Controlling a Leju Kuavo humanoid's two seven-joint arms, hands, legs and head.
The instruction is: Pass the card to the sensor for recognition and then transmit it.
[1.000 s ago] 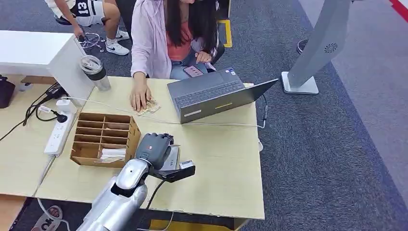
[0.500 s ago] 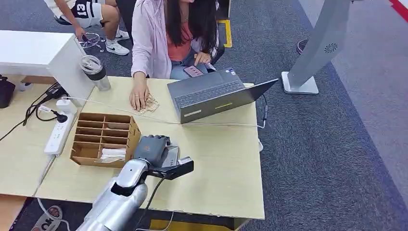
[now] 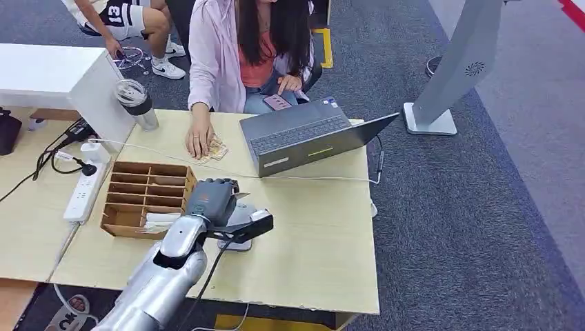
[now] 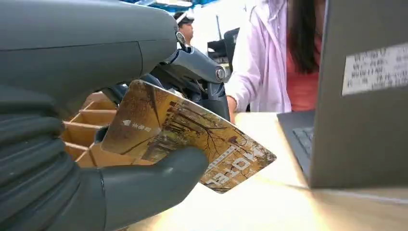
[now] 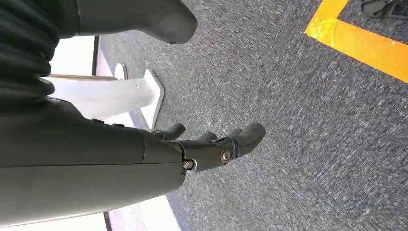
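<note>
My left hand (image 3: 210,200) hovers over the middle of the wooden table (image 3: 317,241), just right of the wooden organiser. It pinches a card (image 4: 187,139) printed with a golden tree scene between the thumb (image 4: 159,180) and the darker fingers (image 4: 197,72). A grey sensor pad (image 3: 236,238) lies on the table right under the hand and is partly hidden by it. My right hand (image 5: 211,144) hangs above grey carpet with its fingers spread and nothing in it.
A wooden organiser (image 3: 148,196) with compartments stands left of my hand. An open laptop (image 3: 310,134) sits at the far side, and a seated person rests a hand (image 3: 199,141) on some patterned cards. A power strip (image 3: 83,193) and a tumbler (image 3: 136,103) are at the left.
My left hand, still holding the card, has moved a little away from me and to the left, uncovering more of the sensor pad's near edge.
</note>
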